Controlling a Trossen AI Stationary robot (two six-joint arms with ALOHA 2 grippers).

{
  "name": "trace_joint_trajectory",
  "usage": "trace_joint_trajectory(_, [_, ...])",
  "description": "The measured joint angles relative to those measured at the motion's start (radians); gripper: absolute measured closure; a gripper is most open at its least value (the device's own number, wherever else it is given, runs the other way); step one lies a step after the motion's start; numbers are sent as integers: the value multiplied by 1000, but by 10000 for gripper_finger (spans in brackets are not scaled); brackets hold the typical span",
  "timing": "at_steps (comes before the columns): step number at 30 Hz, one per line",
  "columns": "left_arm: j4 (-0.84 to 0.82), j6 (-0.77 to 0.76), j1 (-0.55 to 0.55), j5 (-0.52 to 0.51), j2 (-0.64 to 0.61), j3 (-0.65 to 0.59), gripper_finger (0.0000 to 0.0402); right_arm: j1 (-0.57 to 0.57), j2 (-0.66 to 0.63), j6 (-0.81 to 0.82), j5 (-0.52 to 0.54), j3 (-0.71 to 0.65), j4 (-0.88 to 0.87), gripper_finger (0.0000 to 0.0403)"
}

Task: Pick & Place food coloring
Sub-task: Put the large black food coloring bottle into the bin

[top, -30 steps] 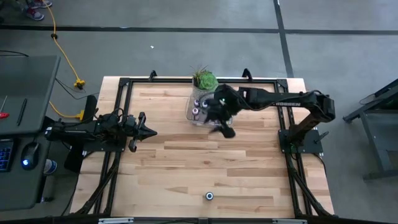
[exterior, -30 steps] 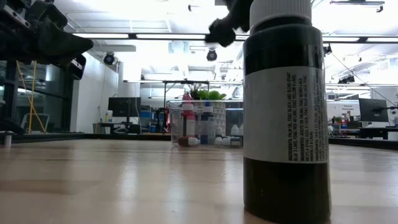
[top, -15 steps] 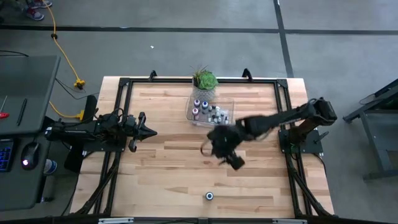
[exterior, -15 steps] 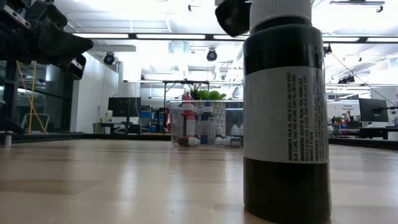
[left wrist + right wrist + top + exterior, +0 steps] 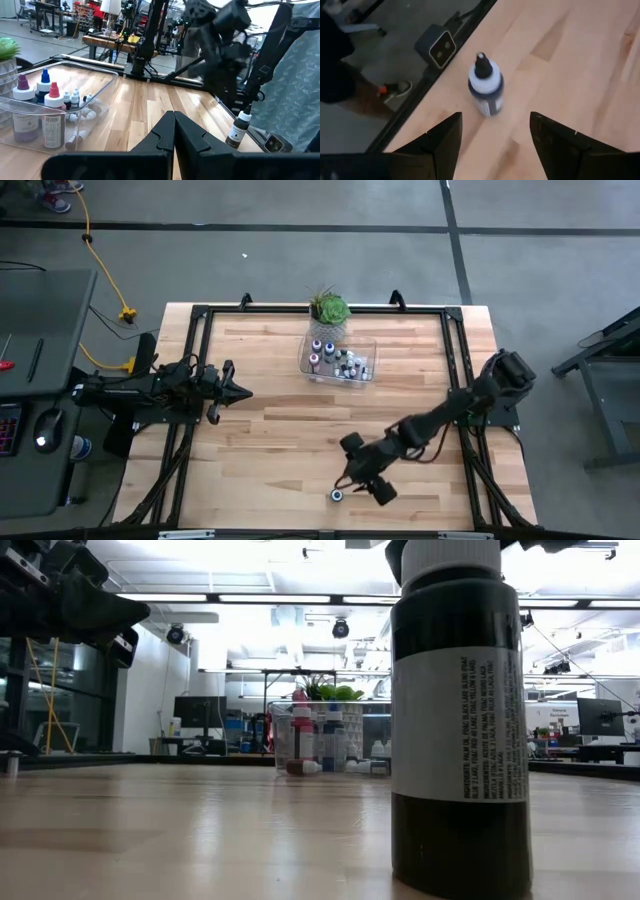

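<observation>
1. The right gripper's [image 5: 495, 137] jaws stand spread wide with nothing between them; in the right wrist view the two dark fingers [image 5: 445, 142] frame a bare strip of wood.
2. Just ahead of those open jaws, a little way off and not touching them, a single food coloring bottle [image 5: 486, 86] stands upright on the table [image 5: 280, 430], dark blue with a pale shoulder and a black tip.
3. From above, the right gripper [image 5: 368, 478] hangs beside that bottle [image 5: 338, 495] near the table's front edge, its arm stretched low across the boards from the right side.
4. In the low view the same bottle [image 5: 460, 720] fills the foreground, dark with a white cap and a printed label, standing free on the wood.
5. Far beyond the right jaws, at the back of the table, sits the clear plastic tray [image 5: 338, 363] with the rest of the food coloring bottles [image 5: 35, 107] inside it; the larger ones stand upright, several tiny ones lie on their sides.
6. A small green potted plant [image 5: 329, 309] stands just behind the tray.
7. The left gripper [image 5: 232, 390] waits over the left side of the table, its jaws pressed together to a point and holding nothing, aimed toward the middle, well apart from the tray and the lone bottle.
</observation>
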Motion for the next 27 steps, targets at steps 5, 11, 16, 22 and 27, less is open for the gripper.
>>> trace_joint_trajectory(5, [0, 0, 0, 0, 0, 0, 401, 36, 84, 48, 45, 0, 138, 180])
trace_joint_trajectory(11, [0, 0, 0, 0, 0, 0, 401, 50, 143, 79, 56, 1, 239, 180])
trace_joint_trajectory(16, [0, 0, 0, 0, 0, 0, 401, 61, 161, 85, 53, 1, 281, 180])
trace_joint_trajectory(22, [0, 0, 0, 0, 0, 0, 401, 60, 161, 79, 84, 1, 311, 183])
trace_joint_trajectory(27, [0, 0, 0, 0, 0, 0, 401, 61, 172, 79, 75, 1, 314, 192])
